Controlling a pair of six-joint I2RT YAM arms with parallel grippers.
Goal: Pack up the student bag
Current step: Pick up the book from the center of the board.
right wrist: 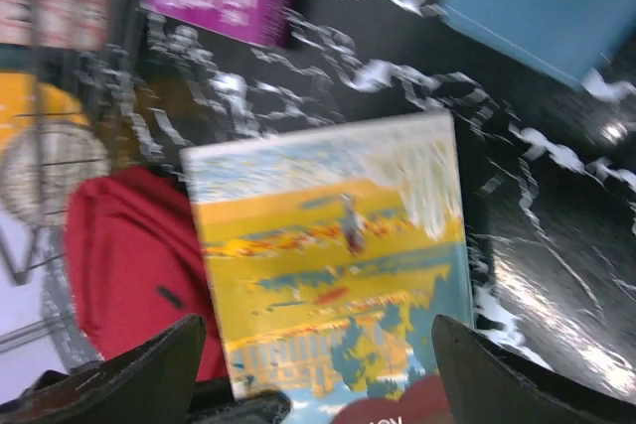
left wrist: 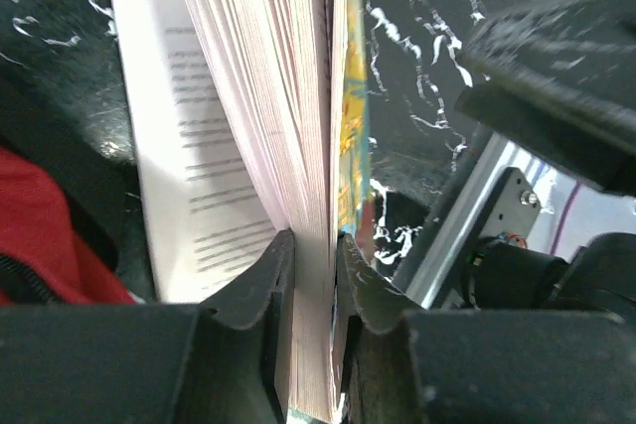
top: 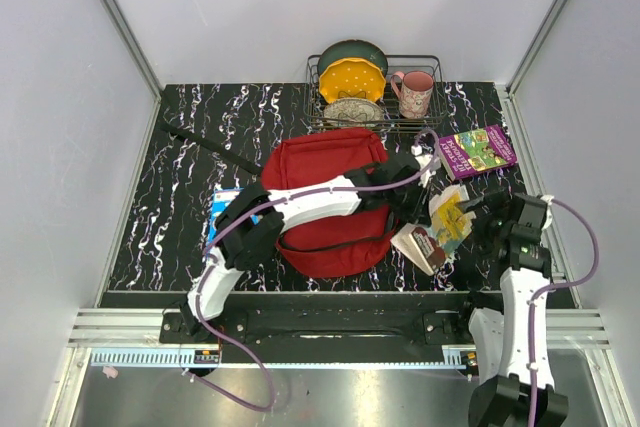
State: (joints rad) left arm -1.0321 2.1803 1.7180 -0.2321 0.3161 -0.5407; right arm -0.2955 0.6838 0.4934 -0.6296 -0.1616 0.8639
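The student bag (top: 330, 202) is a red backpack lying mid-table, and its red fabric shows at the left of the right wrist view (right wrist: 119, 255). My left arm reaches over it to the right. My left gripper (left wrist: 313, 245) is shut on a yellow-covered book (left wrist: 348, 126), clamping the cover and a sheaf of pages while the other pages fan open. That book (top: 450, 217) stands tilted just right of the bag. My right gripper (right wrist: 318, 354) is open, facing the book's yellow cover (right wrist: 328, 255) without touching it. In the top view it (top: 482, 212) is right of the book.
The brown-and-white part of the yellow-covered book (top: 420, 247) is at the bag's right front corner. A purple book (top: 477, 150) lies at the back right and a blue one (top: 222, 209) left of the bag. A wire rack (top: 375, 97) with plates and a pink mug (top: 415, 92) stands behind.
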